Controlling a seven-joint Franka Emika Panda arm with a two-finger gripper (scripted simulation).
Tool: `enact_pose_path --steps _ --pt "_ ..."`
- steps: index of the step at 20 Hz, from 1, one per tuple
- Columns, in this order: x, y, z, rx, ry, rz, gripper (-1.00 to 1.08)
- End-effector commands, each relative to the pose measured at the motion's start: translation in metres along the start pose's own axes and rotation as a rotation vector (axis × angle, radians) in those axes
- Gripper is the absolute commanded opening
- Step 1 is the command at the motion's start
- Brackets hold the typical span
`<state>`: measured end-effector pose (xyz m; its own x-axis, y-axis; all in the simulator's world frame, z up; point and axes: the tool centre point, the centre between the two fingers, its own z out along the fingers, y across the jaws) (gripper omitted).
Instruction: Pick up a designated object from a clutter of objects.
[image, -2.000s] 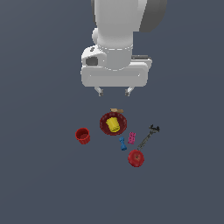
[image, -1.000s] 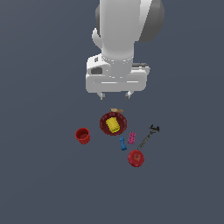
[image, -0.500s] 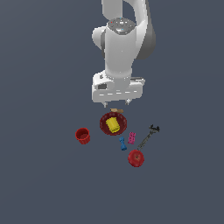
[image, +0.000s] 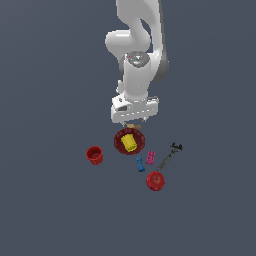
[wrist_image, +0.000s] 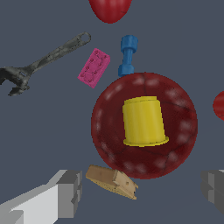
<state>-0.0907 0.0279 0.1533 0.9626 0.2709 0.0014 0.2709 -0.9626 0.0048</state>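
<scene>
The designated object is a small tan-brown block (wrist_image: 112, 181) lying just outside the rim of the dark red bowl (wrist_image: 104, 111). In the wrist view it sits between my two grey fingers (wrist_image: 70, 192), closer to one of them. My gripper (wrist_image: 142, 190) is open with nothing held. In the exterior view my gripper (image: 131, 122) hangs low over the bowl's (image: 118, 142) far edge. Most of the block (image: 133, 126) shows under it there.
A yellow cylinder (wrist_image: 143, 121) lies on its side inside the bowl. Beyond the bowl lie a pink brick (wrist_image: 94, 67), a blue dumbbell-shaped toy (wrist_image: 127, 55), a black wrench (wrist_image: 39, 61) and a red ball (wrist_image: 110, 8). A red cup (image: 94, 155) stands apart at the exterior view's left.
The arm has come down toward the clutter, and the open gripper now sits just above the bowl's far edge. The objects have not moved.
</scene>
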Motion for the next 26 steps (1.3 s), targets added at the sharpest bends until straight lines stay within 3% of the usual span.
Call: enact_pose_path --steps 1,12,26 --pt "-0.014 -0.005 0.017 0.001 0.000 -0.026 1.00" --pt "-0.056 -0.020 0.055 0.004 -0.001 -0.094 1.00" --pt "-0.061 -0.021 0.071 0.005 -0.002 -0.100 1.00"
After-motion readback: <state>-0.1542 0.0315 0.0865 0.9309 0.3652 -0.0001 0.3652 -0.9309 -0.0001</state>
